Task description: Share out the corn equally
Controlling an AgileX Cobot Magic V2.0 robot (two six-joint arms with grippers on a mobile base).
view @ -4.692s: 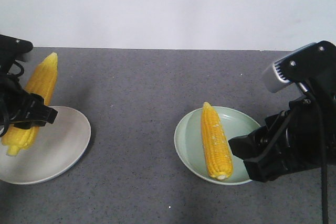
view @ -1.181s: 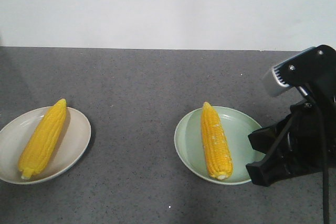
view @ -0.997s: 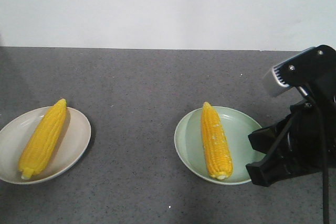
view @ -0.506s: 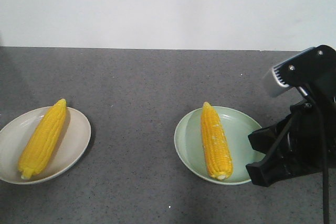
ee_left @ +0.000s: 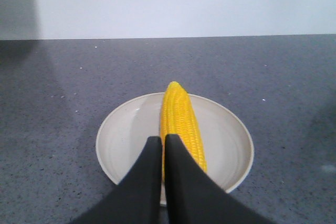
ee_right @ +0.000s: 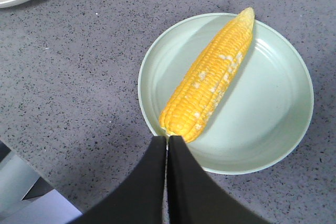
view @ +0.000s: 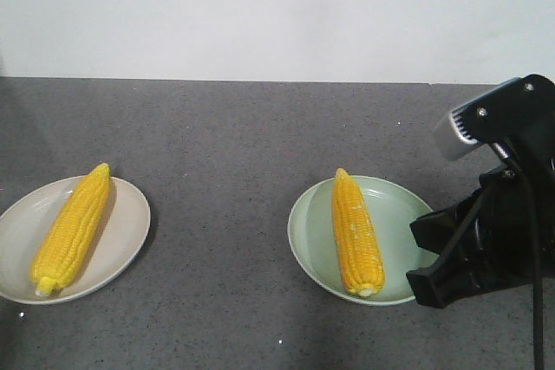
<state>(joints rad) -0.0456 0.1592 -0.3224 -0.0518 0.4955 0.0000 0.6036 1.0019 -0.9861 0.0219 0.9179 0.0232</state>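
One corn cob (view: 71, 230) lies on the cream plate (view: 126, 214) at the left, its tip pointing away. A second corn cob (view: 355, 233) lies on the pale green plate (view: 403, 214) right of centre. In the left wrist view my left gripper (ee_left: 162, 140) is shut and empty, held back from the cream plate (ee_left: 231, 129). In the right wrist view my right gripper (ee_right: 168, 139) is shut and empty, just short of the blunt end of the corn cob (ee_right: 210, 77) on the green plate (ee_right: 273, 103). The left arm is out of the front view.
My right arm (view: 490, 231) fills the right side, beside the green plate. The table is dark grey speckled stone (view: 225, 145) against a white wall. Its near edge (ee_right: 21, 182) shows at the lower left of the right wrist view.
Earlier my left gripper held a corn cob over the cream plate; the cob now lies on that plate and the left arm has left the front view. My right arm drew back slightly.
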